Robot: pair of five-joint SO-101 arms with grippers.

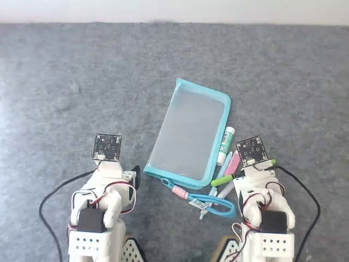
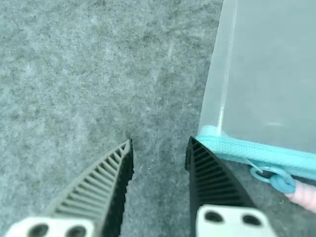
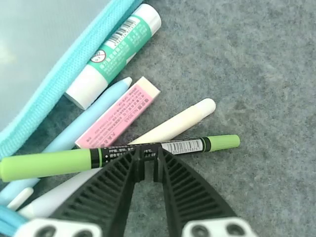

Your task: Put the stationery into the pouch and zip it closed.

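The glue stick [image 3: 116, 52] lying against the pouch [image 3: 44, 91] edge carries a green label with a barcode, a round crossed-out sign and small print that cannot be read. Just beyond it from the pouch, the eraser [image 3: 118, 120] bears lines of dark print and the green pen [image 3: 54, 163] has a barcode strip and white print, all illegible.

You're at a bench-top robotics setup — a grey felt-covered surface [image 1: 65, 65] against a plain pale wall [image 1: 163, 11], with two white robot arms [image 1: 101, 213] side by side.
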